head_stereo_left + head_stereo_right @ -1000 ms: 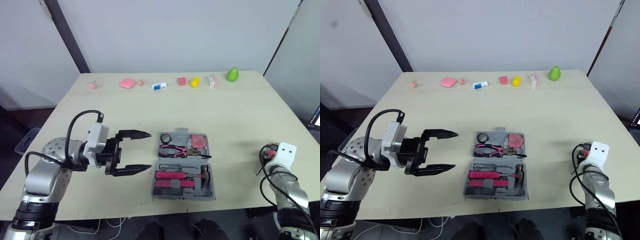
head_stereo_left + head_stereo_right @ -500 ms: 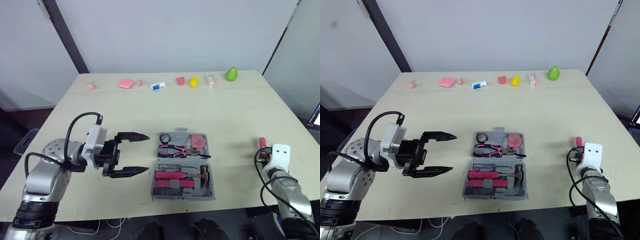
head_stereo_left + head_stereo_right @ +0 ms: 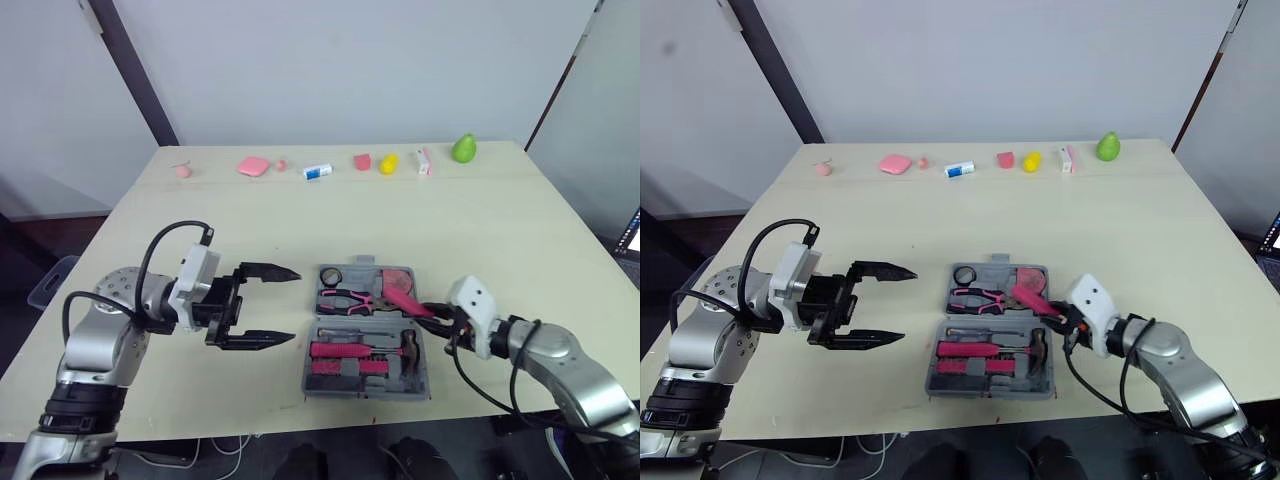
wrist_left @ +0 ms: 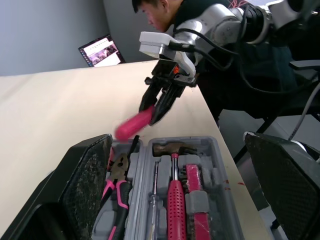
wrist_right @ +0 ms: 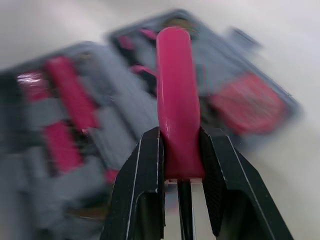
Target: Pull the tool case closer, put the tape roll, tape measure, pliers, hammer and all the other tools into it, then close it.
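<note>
Just above case (image 3: pixel 366 391), right pincer (image 5: pixel 179 137) clasping pink tool (image 5: pixel 176 85)

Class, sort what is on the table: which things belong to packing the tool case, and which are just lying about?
Job: tool case, pliers, hammer, pink-handled tool held in the right claw.
Lying about, along the far edge: green pear, yellow object, pink pad, blue-and-white tube.
</note>
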### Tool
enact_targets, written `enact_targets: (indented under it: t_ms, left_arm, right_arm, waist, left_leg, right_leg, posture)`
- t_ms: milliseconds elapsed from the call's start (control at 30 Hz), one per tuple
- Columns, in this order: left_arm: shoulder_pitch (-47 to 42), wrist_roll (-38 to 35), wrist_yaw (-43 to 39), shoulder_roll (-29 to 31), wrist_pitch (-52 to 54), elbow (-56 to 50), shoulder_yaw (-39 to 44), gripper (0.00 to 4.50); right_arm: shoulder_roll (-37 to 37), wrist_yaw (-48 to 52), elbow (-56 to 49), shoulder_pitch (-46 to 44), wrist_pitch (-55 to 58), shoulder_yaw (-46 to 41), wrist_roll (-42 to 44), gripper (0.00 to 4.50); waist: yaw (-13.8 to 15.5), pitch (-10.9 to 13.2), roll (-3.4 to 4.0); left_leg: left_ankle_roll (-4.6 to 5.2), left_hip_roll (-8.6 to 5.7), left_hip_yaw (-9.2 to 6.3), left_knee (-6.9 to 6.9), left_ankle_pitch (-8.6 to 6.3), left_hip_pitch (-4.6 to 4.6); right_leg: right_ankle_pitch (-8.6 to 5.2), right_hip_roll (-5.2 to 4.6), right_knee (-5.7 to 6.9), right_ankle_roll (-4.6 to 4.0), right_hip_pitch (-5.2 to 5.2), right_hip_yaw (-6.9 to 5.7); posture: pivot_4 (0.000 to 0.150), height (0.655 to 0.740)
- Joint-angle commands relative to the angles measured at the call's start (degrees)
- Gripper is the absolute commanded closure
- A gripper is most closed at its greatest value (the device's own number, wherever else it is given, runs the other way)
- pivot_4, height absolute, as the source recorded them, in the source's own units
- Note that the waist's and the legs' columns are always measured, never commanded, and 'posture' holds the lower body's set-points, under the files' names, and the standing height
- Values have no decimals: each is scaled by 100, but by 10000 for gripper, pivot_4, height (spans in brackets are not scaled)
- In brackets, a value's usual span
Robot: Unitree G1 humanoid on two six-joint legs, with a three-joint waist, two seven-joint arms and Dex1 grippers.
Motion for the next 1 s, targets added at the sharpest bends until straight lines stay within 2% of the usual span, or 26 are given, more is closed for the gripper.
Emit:
enact_targets:
  t_ms: [33,233,400,600,1000]
  left_arm:
    - [5,55,-371,195,-197,11,29,0]
    - [247,-25,-387,686,-529,89,-259,0]
    - [399,-105,-387,731,-620,54,-246,0]
    - [733,-149,-387,970,-898,64,-378,0]
    - [1181,-194,-387,1331,-1348,145,-465,0]
  right_arm:
    - [-103,441,-355,-400,208,463,-56,40415]
    - [200,620,-343,-1111,657,1358,-294,40415]
    - [540,429,-322,-1492,1296,1875,-505,40415]
    - [524,357,-419,-1598,1752,2296,-746,40415]
    - [672,350,-329,-1683,1951,2714,-948,40415]
  waist:
    - [2,0,-1]
    - [2,2,-3]
    - [26,2,-4]
    - [27,2,-4]
    - [9,2,-4]
  left_leg:
    - [0,0,-3,-1,0,0]
    - [0,0,-23,-1,0,-6]
    - [0,1,-36,0,0,-11]
    - [0,0,-40,0,0,-13]
    - [0,1,-45,0,0,-13]
  right_leg:
    - [0,1,0,0,0,-2]
    - [-1,-4,-4,-1,-2,-5]
    - [-1,-3,-2,-3,-5,-15]
    - [-2,-5,-2,-4,-6,-20]
    - [-3,-5,1,-5,-6,-25]
  posture:
    - [1500,7400]
    - [1500,7400]
    - [1500,7400]
    - [1500,7400]
    - [1500,7400]
